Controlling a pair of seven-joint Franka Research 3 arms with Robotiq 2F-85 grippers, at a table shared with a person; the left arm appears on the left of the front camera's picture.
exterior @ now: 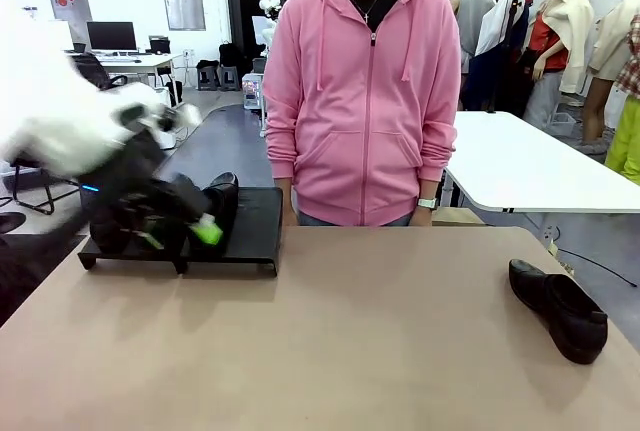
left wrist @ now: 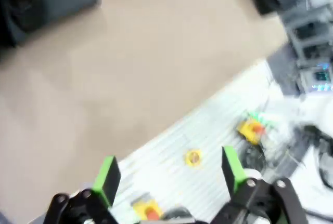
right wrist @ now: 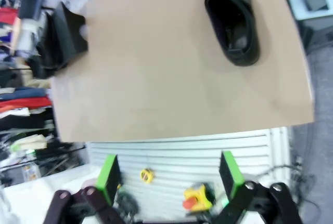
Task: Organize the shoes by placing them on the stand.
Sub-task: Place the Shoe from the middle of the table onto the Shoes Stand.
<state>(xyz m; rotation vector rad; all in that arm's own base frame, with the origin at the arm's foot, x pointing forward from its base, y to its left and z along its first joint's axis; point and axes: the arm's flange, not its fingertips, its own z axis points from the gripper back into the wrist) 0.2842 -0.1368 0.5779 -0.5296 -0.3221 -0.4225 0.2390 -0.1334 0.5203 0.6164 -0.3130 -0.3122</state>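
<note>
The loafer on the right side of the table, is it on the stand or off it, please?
Off it. The loafer lies on the bare table, well apart from the stand at far left.

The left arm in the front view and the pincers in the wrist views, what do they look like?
The left arm is white and motion-blurred, ending in a black wrist with a small blue light. Its left pincer is black with bright green pads. In the wrist views, the left pincer and the right pincer each show two black linkage fingers with silver pins, tipped by green pads.
</note>
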